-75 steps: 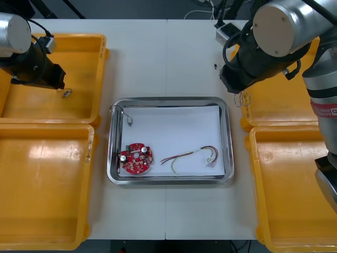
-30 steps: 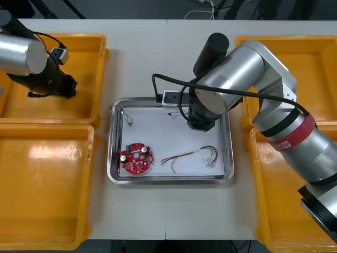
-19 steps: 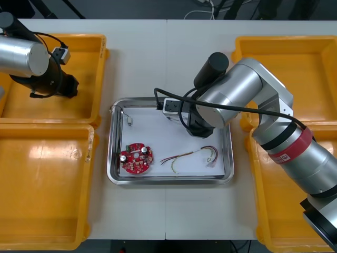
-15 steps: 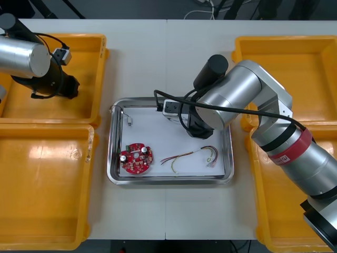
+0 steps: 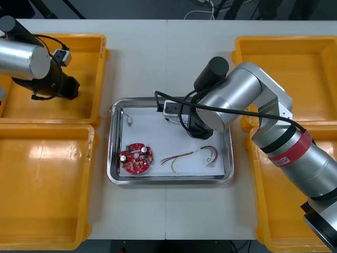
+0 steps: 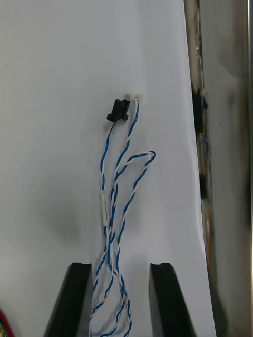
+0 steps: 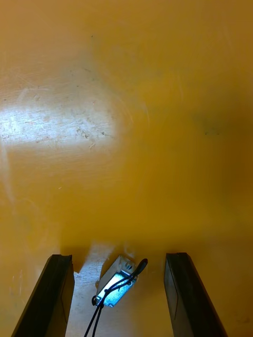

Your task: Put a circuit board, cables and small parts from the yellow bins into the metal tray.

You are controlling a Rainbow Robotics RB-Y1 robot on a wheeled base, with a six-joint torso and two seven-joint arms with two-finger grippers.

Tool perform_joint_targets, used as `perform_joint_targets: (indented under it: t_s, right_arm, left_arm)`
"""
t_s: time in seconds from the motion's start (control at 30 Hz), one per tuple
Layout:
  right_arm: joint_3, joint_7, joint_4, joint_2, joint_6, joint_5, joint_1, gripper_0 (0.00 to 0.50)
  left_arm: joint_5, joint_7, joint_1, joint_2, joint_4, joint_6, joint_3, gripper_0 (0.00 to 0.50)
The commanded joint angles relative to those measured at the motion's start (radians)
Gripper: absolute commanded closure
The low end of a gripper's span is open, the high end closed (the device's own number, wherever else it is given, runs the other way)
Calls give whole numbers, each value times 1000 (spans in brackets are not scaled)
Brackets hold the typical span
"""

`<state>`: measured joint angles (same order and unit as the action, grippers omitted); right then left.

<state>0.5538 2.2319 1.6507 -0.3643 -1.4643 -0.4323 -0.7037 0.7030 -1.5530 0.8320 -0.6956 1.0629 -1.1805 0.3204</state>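
Right wrist view | right pincer (image 6: pixel 121 268) spread, blue-white cable (image 6: pixel 118 200) lying between its fingers (image 6: pixel 74 300) in the metal tray (image 6: pixel 221 158) | we judge placement done; next, lift clear | left pincer (image 7: pixel 118 258) spread astride small metal part (image 7: pixel 113 278) in yellow bin (image 7: pixel 132 105)

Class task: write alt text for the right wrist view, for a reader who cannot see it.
A blue and white cable lies on the tray's white inside, running out from the open right gripper to a black plug.
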Motion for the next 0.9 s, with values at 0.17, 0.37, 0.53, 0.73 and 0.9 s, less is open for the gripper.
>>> perform_joint_targets:
  t_s: [0.17, 0.37, 0.53, 0.73, 0.9]
  right_arm:
    - [9, 23, 12, -7, 7, 10, 3, 0]
    - [-9, 15, 35, -8, -45, 7, -7, 0]
    - [-58, -3, 97, -8, -202, -11, -42, 0]
    - [-166, -95, 106, -8, -367, -106, -103, 0]
    - [-258, -176, 130, -8, -456, -144, -143, 0]
  left_arm:
    - [7, 60, -22, 11, 9, 15, 9, 500]
    - [7, 63, -22, 11, 11, 13, 9, 500]
    - [6, 63, -22, 10, 11, 13, 9, 500]
    - [-3, 51, -22, 1, 28, -30, -32, 500]
    - [-42, 47, -22, -2, 104, -163, -103, 500]
